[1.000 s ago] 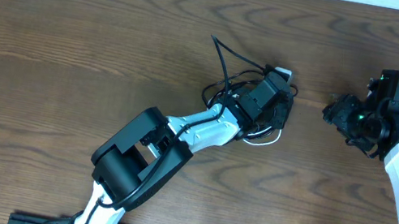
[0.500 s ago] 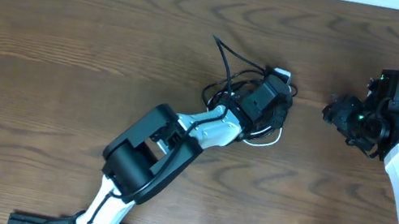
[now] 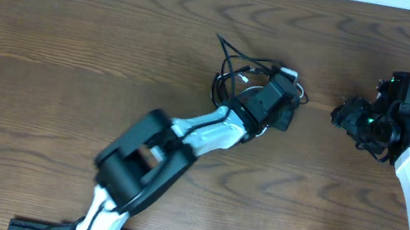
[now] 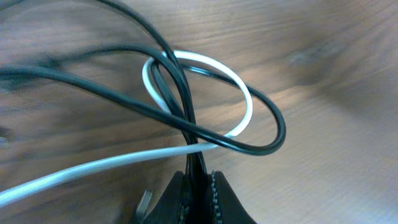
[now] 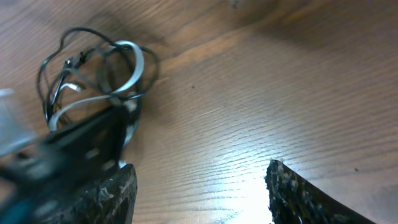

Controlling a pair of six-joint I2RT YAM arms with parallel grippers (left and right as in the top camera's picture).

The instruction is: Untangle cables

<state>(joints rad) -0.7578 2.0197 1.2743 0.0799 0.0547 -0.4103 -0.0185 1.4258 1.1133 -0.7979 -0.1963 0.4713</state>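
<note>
Dark wood bench (image 3: 74, 41), with the cables (image 3: 233, 73) tangled just beyond its centre. Left gripper (image 4: 199, 186) is pressed together on a black cable (image 4: 249, 146) where it crosses the looped white cable (image 4: 244, 106). The loose loops lie at 10 o'clock from it. Right gripper (image 5: 199, 193) is spread and empty, standing apart at 3 o'clock of the tangle. Judgement: the left arm is nearer, and a separating pull would run along the 9-to-3 line.
</note>
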